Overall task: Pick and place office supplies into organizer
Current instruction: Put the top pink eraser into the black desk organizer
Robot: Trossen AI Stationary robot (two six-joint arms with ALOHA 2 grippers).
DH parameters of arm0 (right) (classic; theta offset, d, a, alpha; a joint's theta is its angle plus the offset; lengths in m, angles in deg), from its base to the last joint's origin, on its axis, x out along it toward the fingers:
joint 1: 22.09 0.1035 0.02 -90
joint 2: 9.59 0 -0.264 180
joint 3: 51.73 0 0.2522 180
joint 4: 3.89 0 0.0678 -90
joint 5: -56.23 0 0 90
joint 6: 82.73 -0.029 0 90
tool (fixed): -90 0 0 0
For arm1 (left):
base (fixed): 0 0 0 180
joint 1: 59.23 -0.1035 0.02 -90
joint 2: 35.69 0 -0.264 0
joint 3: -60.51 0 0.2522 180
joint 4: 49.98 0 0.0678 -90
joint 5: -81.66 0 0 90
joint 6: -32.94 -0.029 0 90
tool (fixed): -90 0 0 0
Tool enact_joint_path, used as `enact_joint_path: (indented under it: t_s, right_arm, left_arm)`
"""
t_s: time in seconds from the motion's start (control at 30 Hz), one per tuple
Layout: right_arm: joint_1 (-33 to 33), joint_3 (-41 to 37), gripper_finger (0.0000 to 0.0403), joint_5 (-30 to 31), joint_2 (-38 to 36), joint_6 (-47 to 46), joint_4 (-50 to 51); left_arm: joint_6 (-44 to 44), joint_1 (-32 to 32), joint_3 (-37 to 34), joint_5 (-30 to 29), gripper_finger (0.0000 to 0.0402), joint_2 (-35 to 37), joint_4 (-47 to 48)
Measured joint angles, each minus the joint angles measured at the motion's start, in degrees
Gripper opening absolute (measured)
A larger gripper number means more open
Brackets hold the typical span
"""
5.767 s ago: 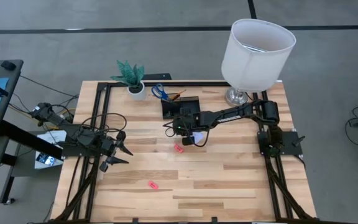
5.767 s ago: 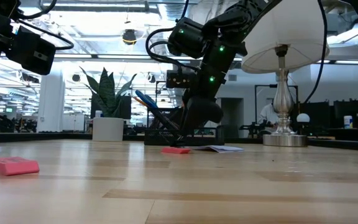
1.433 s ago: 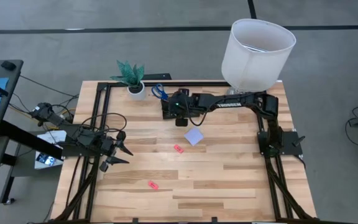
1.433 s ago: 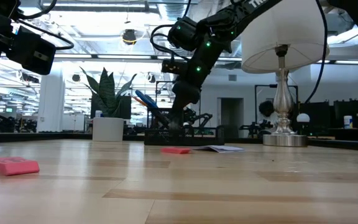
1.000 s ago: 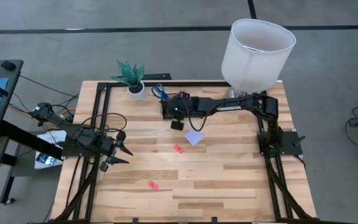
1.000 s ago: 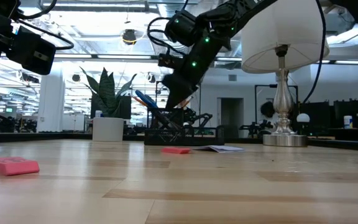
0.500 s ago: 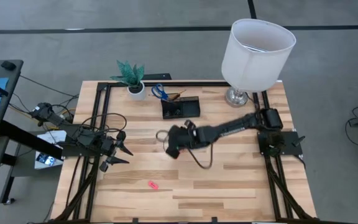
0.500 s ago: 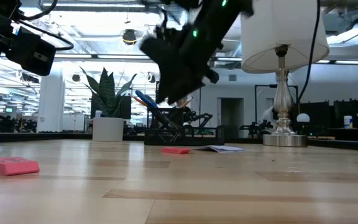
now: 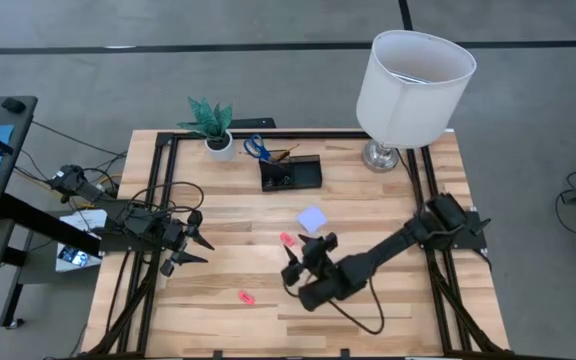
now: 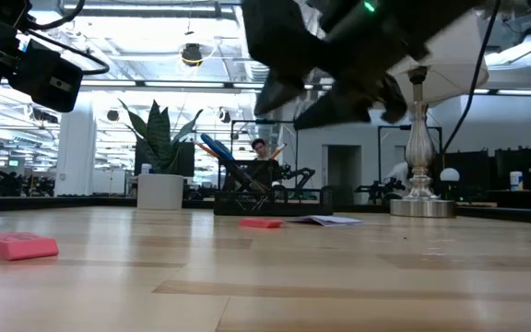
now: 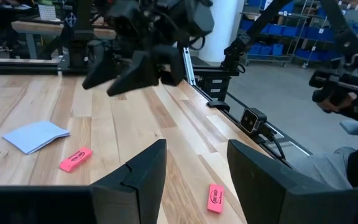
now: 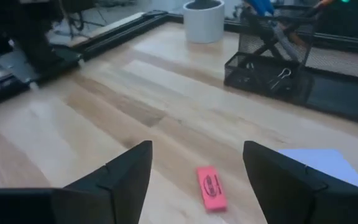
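Two pink erasers point(image 9: 287, 239) point(image 9: 246, 297) lie mid-table; the right gripper point(image 9: 305, 259) hovers to their right, jaws apart, empty. Left gripper point(image 9: 190, 240) waits open near the left edge; black mesh organizer point(image 9: 290, 175) stands at the far edge.

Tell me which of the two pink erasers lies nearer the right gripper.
The pink eraser beside the lavender note pad; the right gripper hovers close by it. The other eraser lies farther off, toward the table's front edge.

High view looks down at a slant; low view level across; both show the organizer point(image 9: 290, 175).
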Motion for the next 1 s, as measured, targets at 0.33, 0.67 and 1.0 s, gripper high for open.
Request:
enact_joint_path:
  t_s: [0.33, 0.67, 1.0]
  right_arm:
    - [1.7, -12.4, 0.025, 0.3, 0.0, 12.6, -20.4]
    - [2.5, -12.5, 0.0251, -3.9, 9.4, 18.1, -32.8]
    - [1.4, -7.1, 0.025, -5.0, 15.5, 19.0, -31.8]
  left_arm:
    - [0.0, 0.0, 0.0, 0.0, 0.0163, 0.0, 0.0]
    - [0.0, 0.0, 0.0, 0.0, 0.0163, 0.0, -0.2]
    - [0.0, 0.0, 0.0, 0.0, 0.0163, 0.0, -0.5]
